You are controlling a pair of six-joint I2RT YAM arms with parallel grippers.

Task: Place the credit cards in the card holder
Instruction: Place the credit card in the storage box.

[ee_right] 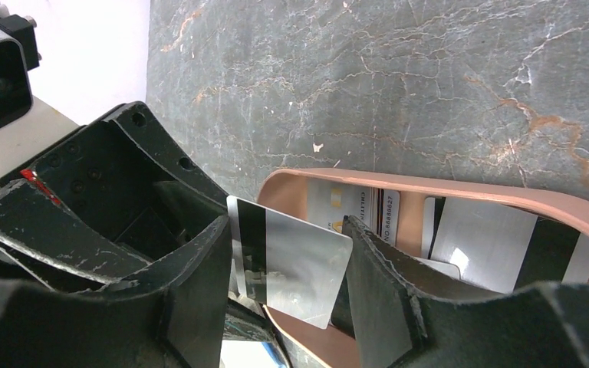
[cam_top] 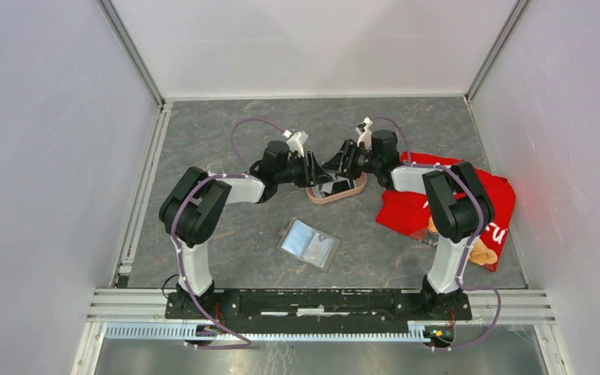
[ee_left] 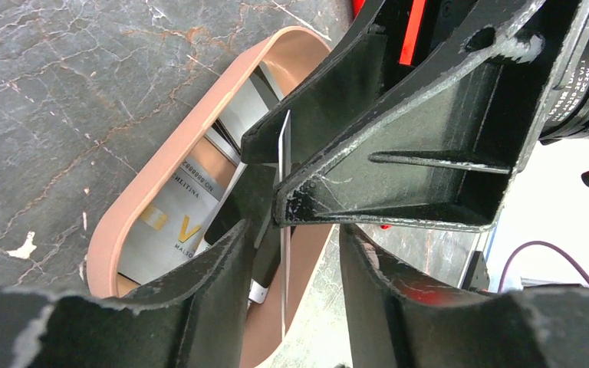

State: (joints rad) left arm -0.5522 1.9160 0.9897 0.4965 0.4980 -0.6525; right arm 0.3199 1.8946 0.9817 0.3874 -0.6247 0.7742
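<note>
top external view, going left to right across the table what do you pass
left arm's elbow → card holder → red bag

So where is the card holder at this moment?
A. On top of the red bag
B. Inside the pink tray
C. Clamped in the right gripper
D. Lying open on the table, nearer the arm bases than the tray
D: the top view shows the card holder lying open on the table, apart from the pink tray and the red bag, with no gripper on it.
</note>
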